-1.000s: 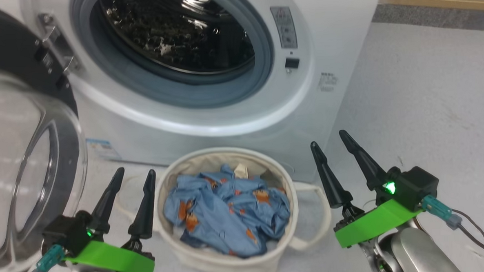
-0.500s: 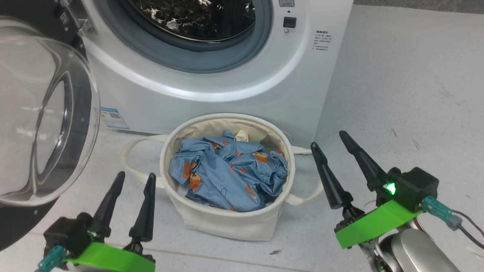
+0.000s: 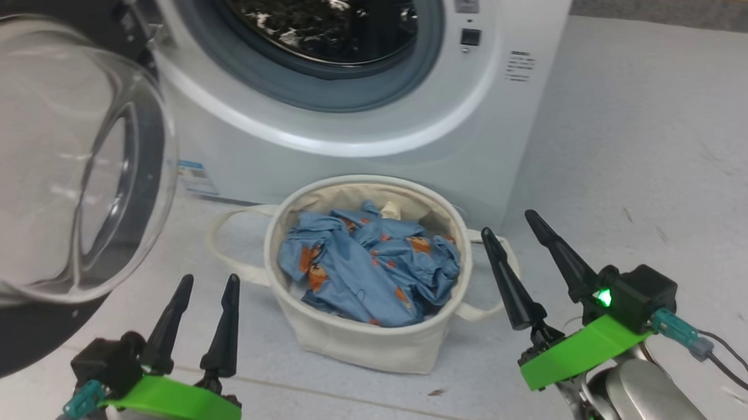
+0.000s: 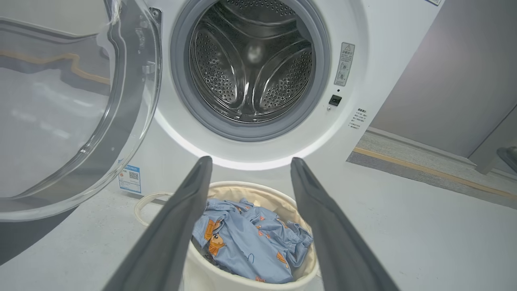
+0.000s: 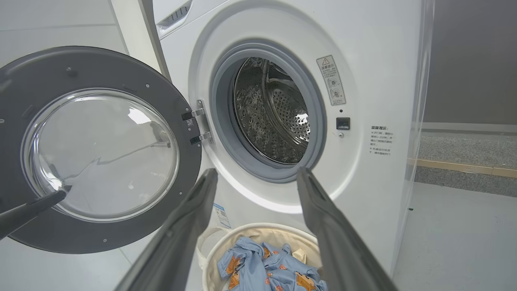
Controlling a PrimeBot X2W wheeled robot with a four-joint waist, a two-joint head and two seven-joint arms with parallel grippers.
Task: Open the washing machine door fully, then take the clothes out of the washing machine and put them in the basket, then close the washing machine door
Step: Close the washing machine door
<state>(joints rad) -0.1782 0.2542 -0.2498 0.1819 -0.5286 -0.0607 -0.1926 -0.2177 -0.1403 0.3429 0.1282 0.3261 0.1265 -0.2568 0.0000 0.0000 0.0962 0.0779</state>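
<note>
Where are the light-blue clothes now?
The light-blue printed clothes lie in the round cream canvas basket, centre of the head view, before the white washing machine.

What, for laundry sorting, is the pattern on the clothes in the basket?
The clothes: light blue, small orange-brown cartoon animals; left wrist view.

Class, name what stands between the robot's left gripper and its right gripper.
The basket, holding the clothes, stands between the left gripper and the right gripper, as the head view shows.

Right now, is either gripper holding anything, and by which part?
Nothing is held. The left gripper and the right gripper both stand open and empty; the clothes lie in the basket.
</note>
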